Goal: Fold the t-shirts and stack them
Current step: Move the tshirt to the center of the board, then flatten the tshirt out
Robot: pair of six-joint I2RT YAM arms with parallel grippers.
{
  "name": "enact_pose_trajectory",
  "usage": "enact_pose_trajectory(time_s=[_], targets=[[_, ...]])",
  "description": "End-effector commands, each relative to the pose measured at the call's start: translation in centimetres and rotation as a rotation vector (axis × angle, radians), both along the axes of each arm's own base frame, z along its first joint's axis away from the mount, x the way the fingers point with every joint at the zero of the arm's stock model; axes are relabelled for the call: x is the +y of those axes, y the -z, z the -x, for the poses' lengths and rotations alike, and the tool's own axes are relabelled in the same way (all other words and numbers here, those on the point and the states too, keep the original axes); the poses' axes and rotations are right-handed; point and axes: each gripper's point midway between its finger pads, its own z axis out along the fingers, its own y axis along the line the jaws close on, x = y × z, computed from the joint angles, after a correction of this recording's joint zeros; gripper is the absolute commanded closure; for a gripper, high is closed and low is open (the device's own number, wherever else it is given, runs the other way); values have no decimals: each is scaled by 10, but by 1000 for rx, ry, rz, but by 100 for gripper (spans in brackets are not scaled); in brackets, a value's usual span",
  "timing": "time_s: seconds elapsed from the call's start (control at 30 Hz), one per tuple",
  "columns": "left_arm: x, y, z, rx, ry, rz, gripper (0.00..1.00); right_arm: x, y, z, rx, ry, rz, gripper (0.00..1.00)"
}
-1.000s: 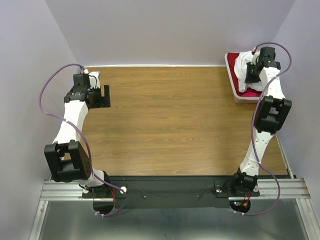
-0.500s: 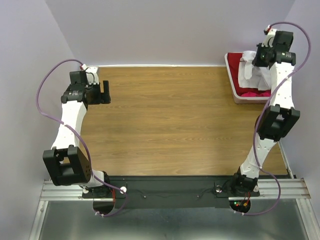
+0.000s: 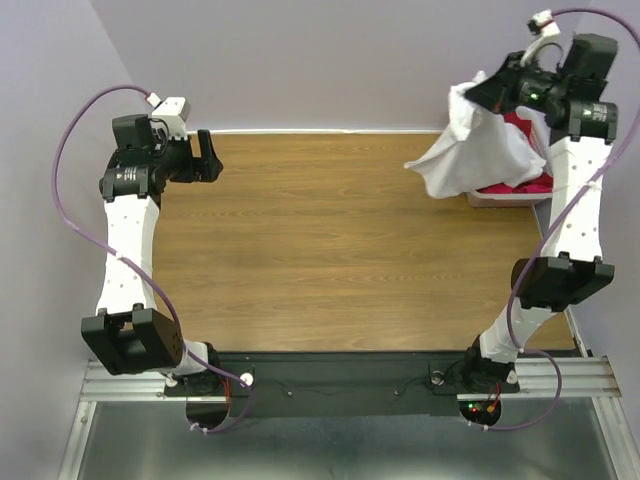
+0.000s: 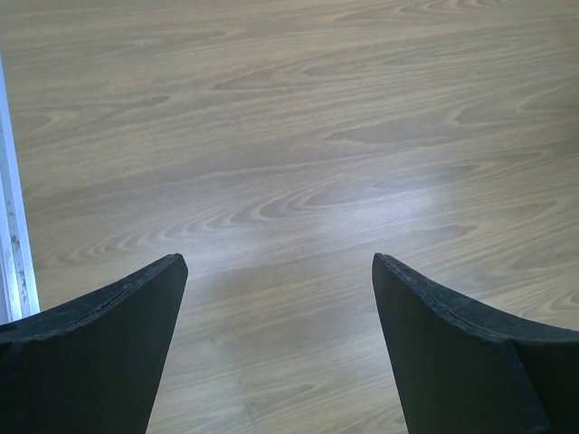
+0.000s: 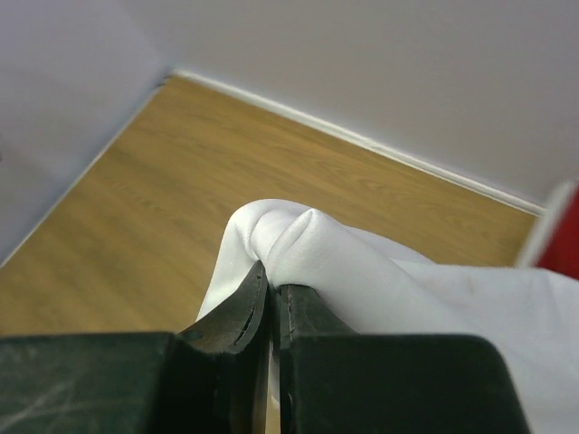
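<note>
Right gripper (image 3: 476,95), jaws pinched on a bunched fold of the white t-shirt (image 3: 470,150), had risen from the basket (image 3: 492,199) within the past second, leaving the shirt hanging over the table (image 3: 330,250)'s far right corner, likely ready for spreading.

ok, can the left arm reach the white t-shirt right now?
Probably not: nothing blocks it, but the white t-shirt hangs from the right arm's jaws over the far right corner, across the table.
</note>
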Motion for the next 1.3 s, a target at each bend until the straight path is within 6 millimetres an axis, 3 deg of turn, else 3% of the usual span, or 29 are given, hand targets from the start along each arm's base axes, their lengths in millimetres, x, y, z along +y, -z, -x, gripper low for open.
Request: enact_pose_trajectory(time_s=[0.0, 0.03, 0.07, 0.1, 0.17, 0.2, 0.23, 0.27, 0.3, 0.33, 0.4, 0.43, 0.47, 0.5, 0.57, 0.6, 0.63, 0.67, 0.7, 0.77, 0.8, 0.87, 0.9, 1.0, 1.1, 1.27], targets=[[-11, -50, 14, -117, 68, 25, 5, 104, -36, 56, -79, -344, -69, 99], [-12, -52, 15, -122, 72, 30, 5, 120, -31, 59, -71, -375, -67, 100], [-12, -56, 17, -131, 73, 37, 5, 135, -14, 58, -31, -391, -62, 100], [-15, -59, 18, -138, 82, 45, 5, 165, -4, 67, -10, -451, -56, 99], [-17, -62, 21, -147, 93, 58, 5, 193, 25, 60, 41, -476, -42, 99], [-18, -64, 22, -157, 103, 67, 5, 220, 47, 68, 89, -528, -32, 99], [-19, -64, 23, -158, 107, 74, 5, 233, 63, 67, 122, -527, -20, 99], [-20, -64, 25, -160, 111, 79, 5, 246, 84, 53, 141, -495, -4, 99], [-19, -66, 25, -169, 110, 81, 5, 268, 104, 62, 196, -522, -6, 99], [-20, -64, 26, -165, 112, 85, 5, 282, 130, 49, 230, -502, 6, 99], [-17, -62, 24, -167, 107, 93, 5, 313, 156, 49, 280, -514, 11, 100], [-17, -60, 23, -163, 106, 99, 5, 323, 167, 46, 298, -514, 18, 96], [-17, -55, 22, -150, 109, 112, 5, 334, 192, 40, 349, -526, 24, 87], [-15, -52, 22, -143, 102, 118, 5, 343, 196, 41, 371, -538, 12, 81], [-13, -44, 18, -128, 98, 124, 5, 348, 187, 39, 365, -559, -10, 59], [-14, -40, 19, -118, 114, 118, 4, 345, 179, 40, 334, -562, 0, 30], [-15, -36, 20, -109, 131, 114, 4, 341, 171, 42, 305, -556, 11, 8], [-18, -28, 21, -95, 157, 108, 4, 332, 180, 41, 307, -518, 43, 0], [-19, -23, 22, -94, 182, 82, 3, 319, 164, 44, 253, -500, 60, 0], [-26, -7, 25, -74, 216, 34, 4, 295, 167, 41, 251, -442, 88, 0], [-27, 0, 25, -66, 217, -1, 4, 270, 186, 36, 297, -392, 104, 0], [-35, 16, 28, -55, 266, -71, 3, 236, 191, 34, 322, -329, 114, 3], [-48, 34, 32, -28, 310, -112, 4, 204, 213, 26, 373, -259, 135, 6], [-68, 72, 37, 52, 367, -161, 6, 142, 241, 10, 413, -88, 213, 14], [-89, 101, 34, 107, 420, -207, 9, 101, 277, 4, 479, 10, 290, 18], [-135, 132, 25, 169, 497, -248, 9, 73, 318, -7, 562, 99, 355, 23]])
